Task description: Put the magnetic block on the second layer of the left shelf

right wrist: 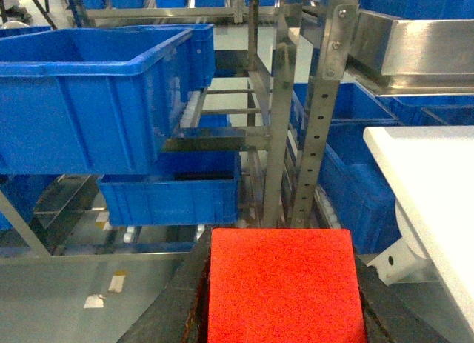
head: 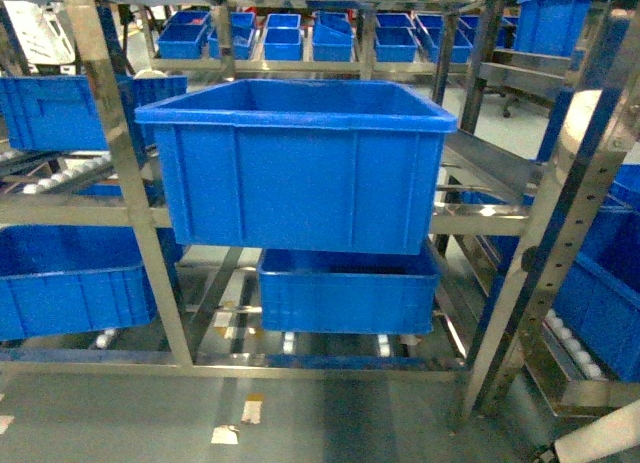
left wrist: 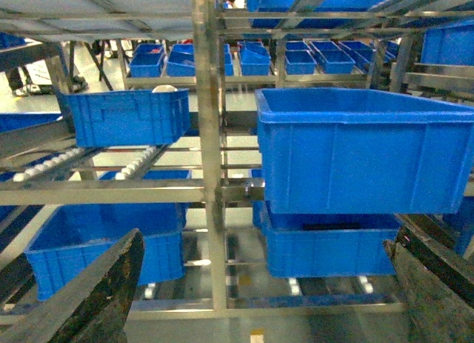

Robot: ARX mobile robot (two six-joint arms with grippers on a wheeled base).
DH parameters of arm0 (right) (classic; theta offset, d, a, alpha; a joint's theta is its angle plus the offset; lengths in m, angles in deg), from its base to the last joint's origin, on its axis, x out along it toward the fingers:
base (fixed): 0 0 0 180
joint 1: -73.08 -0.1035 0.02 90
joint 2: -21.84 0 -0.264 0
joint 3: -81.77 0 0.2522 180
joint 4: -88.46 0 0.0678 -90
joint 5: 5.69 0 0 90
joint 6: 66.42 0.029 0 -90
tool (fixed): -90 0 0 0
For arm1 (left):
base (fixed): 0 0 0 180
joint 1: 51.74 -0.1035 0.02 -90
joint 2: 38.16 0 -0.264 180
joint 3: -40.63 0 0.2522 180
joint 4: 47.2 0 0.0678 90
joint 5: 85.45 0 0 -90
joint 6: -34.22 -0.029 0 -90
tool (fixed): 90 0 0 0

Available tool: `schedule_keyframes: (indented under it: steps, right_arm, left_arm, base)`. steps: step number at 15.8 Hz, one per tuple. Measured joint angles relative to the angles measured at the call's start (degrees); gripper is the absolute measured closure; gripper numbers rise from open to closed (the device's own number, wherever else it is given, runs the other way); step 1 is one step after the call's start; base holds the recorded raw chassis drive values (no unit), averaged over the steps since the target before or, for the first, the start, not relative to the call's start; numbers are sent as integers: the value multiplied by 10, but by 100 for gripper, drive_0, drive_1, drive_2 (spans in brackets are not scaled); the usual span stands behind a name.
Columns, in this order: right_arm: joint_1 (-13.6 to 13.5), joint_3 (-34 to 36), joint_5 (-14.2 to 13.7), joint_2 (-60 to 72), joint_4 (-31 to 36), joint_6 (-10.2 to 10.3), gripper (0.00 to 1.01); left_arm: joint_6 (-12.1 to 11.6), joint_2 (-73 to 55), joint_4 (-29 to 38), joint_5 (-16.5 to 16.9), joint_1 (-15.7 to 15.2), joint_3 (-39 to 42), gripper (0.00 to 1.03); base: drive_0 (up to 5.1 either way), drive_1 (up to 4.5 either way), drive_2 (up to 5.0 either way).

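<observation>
Blue bins behind; magnetic block between right jaws.

A large blue bin sits on steel racking. Below it rests a second blue bin; behind it stand rows of small blue bins. The grey floor beneath carries scraps of tape.

Steel roller shelf, big blue bin apparently on its rails
</observation>
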Motion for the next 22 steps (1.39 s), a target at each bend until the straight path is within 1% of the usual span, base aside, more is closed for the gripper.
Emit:
schedule_keyframes:
  steps: [7, 8, 9, 12, 22]
  right_arm:
    - [0, 0, 0, 0, -1, 0, 69]
    - [0, 0, 0, 0, -1, 0, 69]
    - [-1, 0, 6, 0, 2, 0, 69]
    - [0, 0, 3, 0, 1, 0, 69]
    - [0, 0, 3, 0, 0, 0, 69]
  left_arm:
    - [0, 0, 2, 0, 0, 0, 5]
    - [0, 0, 3, -1, 0, 0, 5]
    - [0, 0, -1, -4, 0, 0, 5]
    - [0, 0, 2, -1, 0, 0, 5]
    - [0, 0, 2, 0, 0, 0, 5]
  base:
    - [-501, 245, 245]
    - [0, 0, 0]
    - [0, 0, 0]
    - [-27, 339, -393]
    - [4, 434, -426]
